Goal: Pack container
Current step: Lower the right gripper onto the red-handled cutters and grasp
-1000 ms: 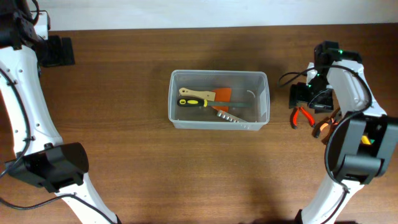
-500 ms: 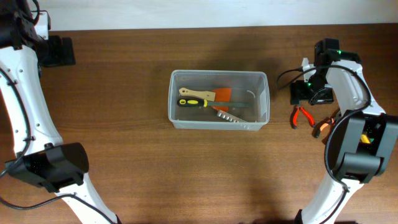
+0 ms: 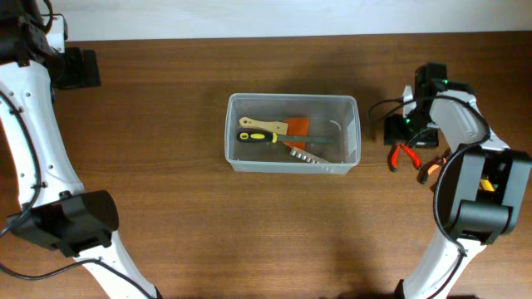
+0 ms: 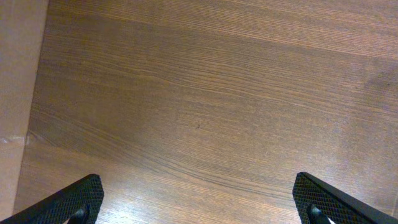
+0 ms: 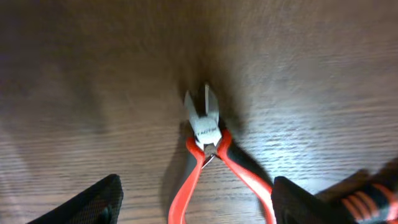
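— Where does our large clear plastic rectangular container [image 3: 232, 143] sit?
— In the middle of the brown wooden bench [image 3: 166, 208], well apart from our right claw [image 5: 196, 190], which hangs open above the red-handled cutting pliers [image 5: 204, 130] off to its right.
— And our left claw [image 4: 196, 193]?
— Spread wide over the bench, by its far left corner. We see open wood on every side of the container.
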